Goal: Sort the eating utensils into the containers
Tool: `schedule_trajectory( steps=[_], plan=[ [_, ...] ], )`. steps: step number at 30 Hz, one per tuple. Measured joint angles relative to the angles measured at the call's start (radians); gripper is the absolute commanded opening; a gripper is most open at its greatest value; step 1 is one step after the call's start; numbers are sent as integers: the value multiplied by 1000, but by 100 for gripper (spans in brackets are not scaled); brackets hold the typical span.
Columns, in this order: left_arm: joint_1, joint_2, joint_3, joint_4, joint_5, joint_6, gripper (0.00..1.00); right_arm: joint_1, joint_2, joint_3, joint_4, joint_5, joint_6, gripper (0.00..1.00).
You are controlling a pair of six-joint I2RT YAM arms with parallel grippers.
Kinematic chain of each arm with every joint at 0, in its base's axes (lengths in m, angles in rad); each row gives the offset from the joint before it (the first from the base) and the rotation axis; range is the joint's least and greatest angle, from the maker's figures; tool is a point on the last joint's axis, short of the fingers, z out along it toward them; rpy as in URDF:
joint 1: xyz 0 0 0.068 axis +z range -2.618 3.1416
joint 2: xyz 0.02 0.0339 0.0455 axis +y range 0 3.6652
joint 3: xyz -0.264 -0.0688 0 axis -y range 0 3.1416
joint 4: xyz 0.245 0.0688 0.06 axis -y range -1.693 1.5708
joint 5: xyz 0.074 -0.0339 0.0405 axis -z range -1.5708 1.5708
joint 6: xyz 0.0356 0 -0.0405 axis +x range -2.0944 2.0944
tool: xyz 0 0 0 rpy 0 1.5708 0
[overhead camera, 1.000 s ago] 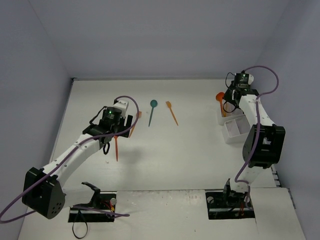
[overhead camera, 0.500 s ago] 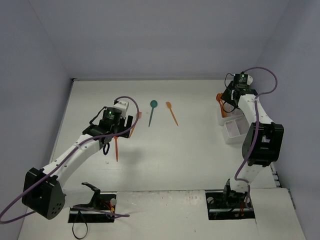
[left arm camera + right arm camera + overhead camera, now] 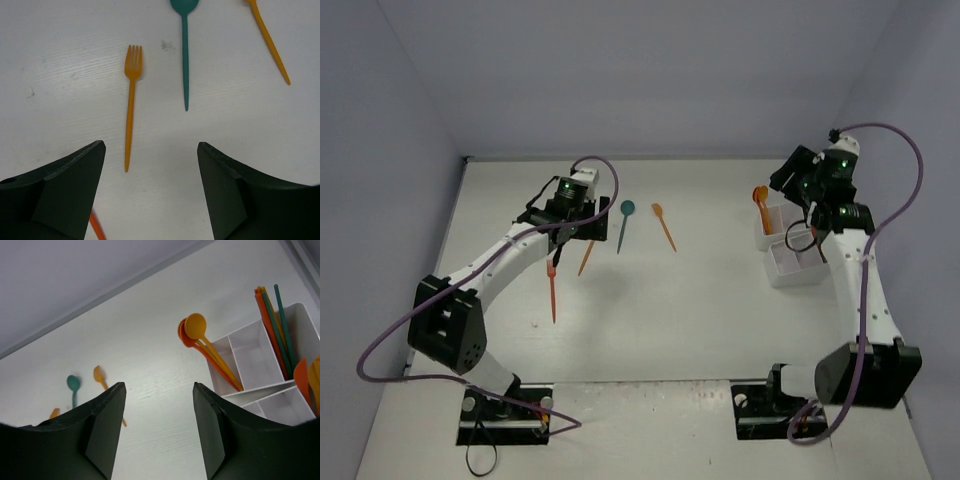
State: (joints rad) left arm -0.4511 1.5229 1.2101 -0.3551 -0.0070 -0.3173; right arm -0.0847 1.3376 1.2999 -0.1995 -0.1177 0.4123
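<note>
1. My left gripper (image 3: pixel 150 167) hangs open and empty well above the table, with an orange fork (image 3: pixel 130 107) lying ahead of it.
2. A teal spoon (image 3: pixel 185 55) and an orange spoon (image 3: pixel 269 45) lie beside the fork.
3. My right gripper (image 3: pixel 158 405) is open and holds nothing. It is near the white organizer (image 3: pixel 260 360), where a bundle of spoons (image 3: pixel 197 332) leans out of one compartment.

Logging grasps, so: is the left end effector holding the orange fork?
No, the orange fork lies flat on the table, clear of both fingers of the open left end effector.
</note>
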Motion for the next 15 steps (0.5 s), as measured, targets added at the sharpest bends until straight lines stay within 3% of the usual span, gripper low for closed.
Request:
schedule_trajectory(
  steps=[8,15],
  plan=[
    [-46,338,296,-14,11,-45,65,38,-262,-239,-22,-60,11,66],
    [-80,557,466,-40,-30,-57,53,105,-398,-308,-44,-84,9,69]
  ],
)
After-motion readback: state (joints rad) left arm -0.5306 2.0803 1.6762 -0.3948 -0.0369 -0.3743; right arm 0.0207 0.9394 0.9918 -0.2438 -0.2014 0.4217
